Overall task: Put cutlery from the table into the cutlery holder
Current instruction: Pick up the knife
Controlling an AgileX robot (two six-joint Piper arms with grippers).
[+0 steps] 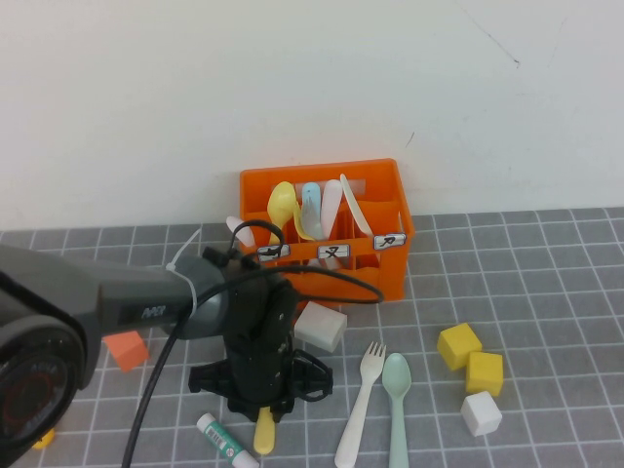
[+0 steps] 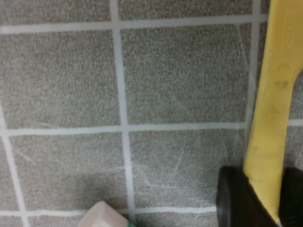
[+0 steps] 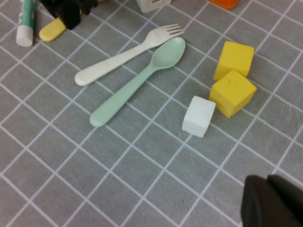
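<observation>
Low over the table (image 1: 546, 292), my left gripper (image 1: 261, 405) has its two black fingers (image 2: 232, 194) pressed against either side of the yellow knife (image 2: 274, 94). The knife still lies flat, and its rounded end (image 1: 263, 432) pokes out toward the front edge. To the right, a white fork (image 1: 359, 402) and a mint-green spoon (image 1: 398, 400) lie side by side. The orange cutlery holder (image 1: 390, 268) stands at the back against the wall and has several pieces in it. My right gripper (image 3: 270, 189) hovers shut above bare tiles near the spoon (image 3: 142, 78) and is out of the high view.
A green-and-white tube (image 1: 226, 441) lies just left of the knife. A white block (image 1: 321, 327) sits in front of the holder. Two yellow cubes (image 1: 458, 345) (image 1: 485, 371) and a white cube (image 1: 481, 412) sit right of the spoon, and an orange cube (image 1: 126, 349) lies at the left.
</observation>
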